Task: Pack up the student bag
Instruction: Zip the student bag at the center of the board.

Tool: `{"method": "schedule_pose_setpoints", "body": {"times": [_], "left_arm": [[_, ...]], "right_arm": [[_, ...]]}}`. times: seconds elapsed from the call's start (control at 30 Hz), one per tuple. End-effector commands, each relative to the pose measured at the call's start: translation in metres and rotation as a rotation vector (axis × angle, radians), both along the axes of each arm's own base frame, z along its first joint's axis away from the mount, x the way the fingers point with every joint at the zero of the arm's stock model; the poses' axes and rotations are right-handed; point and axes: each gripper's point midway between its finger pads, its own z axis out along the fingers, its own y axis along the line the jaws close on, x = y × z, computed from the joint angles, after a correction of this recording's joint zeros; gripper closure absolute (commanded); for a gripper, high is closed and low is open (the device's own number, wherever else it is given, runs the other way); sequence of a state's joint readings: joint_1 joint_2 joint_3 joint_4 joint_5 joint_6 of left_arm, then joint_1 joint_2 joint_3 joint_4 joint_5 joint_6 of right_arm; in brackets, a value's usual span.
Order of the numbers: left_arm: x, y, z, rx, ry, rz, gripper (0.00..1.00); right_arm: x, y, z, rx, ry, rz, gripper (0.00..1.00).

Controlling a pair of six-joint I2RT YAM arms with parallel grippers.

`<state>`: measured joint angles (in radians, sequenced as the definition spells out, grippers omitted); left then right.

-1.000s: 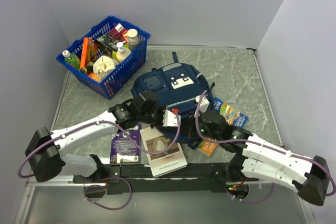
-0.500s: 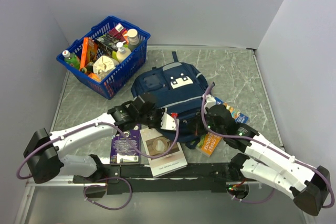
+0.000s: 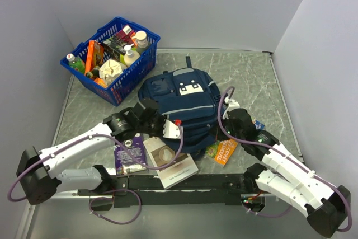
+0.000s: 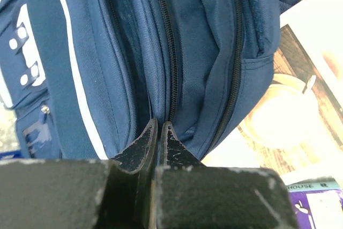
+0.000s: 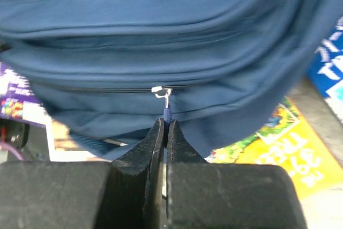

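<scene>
While the overhead view shows the backpack (image 3: 187, 102) lying mid-tabletop (image 3: 251, 76) beside a blue basket (image 3: 141, 66) of bottles (image 3: 131, 54), only the wrist views show the grips: left fingers (image 4: 142, 146) pinched together on its fabric, right fingers (image 5: 155, 140) clamped on a zip pull (image 5: 166, 112). The right arm (image 3: 279, 163) has swung rightward since a second ago.

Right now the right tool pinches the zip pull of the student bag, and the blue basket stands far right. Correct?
No: the blue basket stands far left, as the top external view shows. The right tool does pinch the zip pull of the student bag.
</scene>
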<state>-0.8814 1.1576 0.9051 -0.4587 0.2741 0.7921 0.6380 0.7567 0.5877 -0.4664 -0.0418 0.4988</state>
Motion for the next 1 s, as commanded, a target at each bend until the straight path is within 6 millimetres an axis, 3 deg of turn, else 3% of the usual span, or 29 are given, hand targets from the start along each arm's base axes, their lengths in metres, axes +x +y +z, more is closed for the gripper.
{"method": "schedule_pose_setpoints", "body": {"times": [0.0, 0.2, 0.3, 0.37, 0.4, 0.43, 0.5, 0.53, 0.57, 0.6, 0.63, 0.67, 0.8, 0.83, 0.93, 0.97], "left_arm": [[0.000, 0.019, 0.018, -0.004, -0.046, 0.032, 0.99], [-0.007, 0.032, 0.021, 0.022, -0.018, 0.036, 0.99], [-0.016, 0.037, 0.025, 0.014, -0.017, 0.011, 0.98], [-0.017, 0.040, 0.023, 0.010, -0.020, 0.017, 0.95], [-0.016, 0.041, 0.024, 0.008, -0.032, 0.022, 0.91], [-0.016, 0.041, 0.023, 0.005, -0.029, 0.026, 0.74], [-0.015, 0.036, 0.026, -0.018, -0.005, 0.044, 0.52], [-0.018, 0.030, 0.031, -0.041, 0.014, 0.028, 0.34], [-0.018, 0.022, 0.050, -0.087, 0.023, 0.032, 0.29], [-0.018, 0.016, 0.048, -0.077, 0.061, 0.030, 0.25], [-0.023, 0.006, 0.053, -0.085, 0.083, 0.015, 0.25], [-0.023, -0.004, 0.071, -0.122, 0.099, 0.023, 0.25], [-0.022, -0.044, 0.080, -0.176, 0.119, 0.030, 0.26], [-0.022, -0.061, 0.090, -0.230, 0.088, 0.022, 0.26], [-0.023, -0.087, 0.088, -0.243, 0.130, 0.038, 0.33], [-0.023, -0.094, 0.077, -0.222, 0.159, 0.046, 0.36]], "right_arm": [[0.022, -0.023, 0.018, -0.054, -0.068, -0.096, 1.00], [0.045, -0.042, 0.020, -0.105, -0.111, -0.189, 1.00], [0.057, -0.038, 0.019, -0.104, -0.157, -0.180, 1.00], [0.060, -0.026, 0.026, -0.063, -0.169, -0.135, 1.00], [0.059, -0.021, 0.028, -0.046, -0.174, -0.111, 1.00], [0.053, -0.009, 0.030, 0.000, -0.166, -0.052, 1.00], [0.051, 0.002, 0.039, 0.059, -0.187, -0.014, 1.00], [0.047, 0.006, 0.038, 0.071, -0.179, 0.009, 1.00], [0.043, 0.010, 0.038, 0.082, -0.170, 0.029, 1.00], [0.040, 0.012, 0.038, 0.086, -0.169, 0.038, 1.00], [0.037, 0.014, 0.035, 0.089, -0.162, 0.047, 1.00], [0.034, 0.017, 0.034, 0.101, -0.155, 0.059, 1.00], [0.026, 0.023, 0.033, 0.115, -0.143, 0.087, 1.00], [0.024, 0.023, 0.033, 0.116, -0.144, 0.091, 1.00], [0.020, 0.023, 0.034, 0.118, -0.144, 0.095, 1.00], [0.020, 0.023, 0.036, 0.122, -0.153, 0.097, 1.00]]}}
